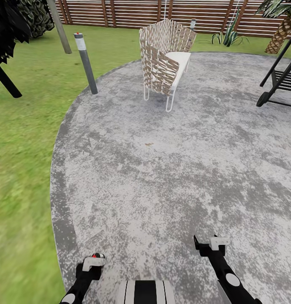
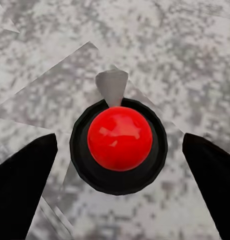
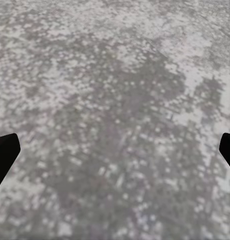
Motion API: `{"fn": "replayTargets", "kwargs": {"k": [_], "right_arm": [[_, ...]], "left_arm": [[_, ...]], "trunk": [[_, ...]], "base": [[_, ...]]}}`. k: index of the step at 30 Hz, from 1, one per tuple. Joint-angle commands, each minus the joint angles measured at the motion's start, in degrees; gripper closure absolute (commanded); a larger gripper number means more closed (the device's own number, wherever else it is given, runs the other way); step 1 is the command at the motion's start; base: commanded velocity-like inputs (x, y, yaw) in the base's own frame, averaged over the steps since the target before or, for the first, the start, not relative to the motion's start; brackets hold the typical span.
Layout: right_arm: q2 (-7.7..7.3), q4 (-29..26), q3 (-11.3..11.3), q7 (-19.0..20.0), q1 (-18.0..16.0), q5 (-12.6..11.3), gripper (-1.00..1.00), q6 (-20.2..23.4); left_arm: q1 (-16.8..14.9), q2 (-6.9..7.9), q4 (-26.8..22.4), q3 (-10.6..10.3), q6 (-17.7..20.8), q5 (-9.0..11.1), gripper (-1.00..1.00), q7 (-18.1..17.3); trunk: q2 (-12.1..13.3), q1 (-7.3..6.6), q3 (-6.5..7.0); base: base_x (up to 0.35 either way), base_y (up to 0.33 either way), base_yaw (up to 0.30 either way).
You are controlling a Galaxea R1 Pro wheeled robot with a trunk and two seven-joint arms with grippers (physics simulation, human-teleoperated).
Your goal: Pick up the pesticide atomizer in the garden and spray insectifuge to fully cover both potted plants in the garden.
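The pesticide atomizer (image 2: pixel 120 138) sits between my left gripper's black fingers (image 2: pixel 24 187), seen end-on in the left wrist view: a red spot in a dark ring with a grey nozzle. In the head view its red spot (image 1: pixel 97 255) shows at my left gripper (image 1: pixel 93 262), low over the patio's near edge. My right gripper (image 1: pixel 212 244) hangs over bare patio, open and holding nothing, its fingertips (image 3: pixel 4 152) at the right wrist view's edges. The potted plants are out of view.
The round mottled-grey patio (image 1: pixel 170 169) spreads ahead, with lawn (image 1: pixel 23 147) to its left. A woven chair (image 1: pixel 164 63) stands at the far side, a grey bollard lamp (image 1: pixel 86 63) to its left. A black frame (image 1: pixel 280 80), a palm (image 1: pixel 284 29) and the slat fence (image 1: pixel 132 12) lie beyond.
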Motion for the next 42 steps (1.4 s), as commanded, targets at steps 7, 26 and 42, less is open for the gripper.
{"fn": "replayTargets", "kwargs": {"k": [7, 26, 42], "right_arm": [[0.01, 0.0, 0.0, 0.0, 0.0, 0.0, -1.00, -0.2], [-0.01, 0.0, 0.0, 0.0, 0.0, 0.0, -1.00, -0.2], [-0.05, 0.1, 0.0, 0.1, 0.0, 0.0, -1.00, -0.2]], "left_arm": [[0.0, 0.18, 0.0, 0.0, -0.1, -0.2, 1.00, 0.1], [0.0, 0.18, 0.0, 0.0, 0.0, -0.3, 1.00, 0.1], [0.0, 0.16, 0.0, 0.0, 0.2, -0.2, 1.00, 0.1]], "trunk": [[0.0, -0.01, -0.03], [0.0, -0.04, 0.19], [0.2, -0.45, 3.73]], "base": [[0.000, 0.000, 0.000], [0.000, 0.000, 0.000], [0.000, 0.000, 0.000]]}}
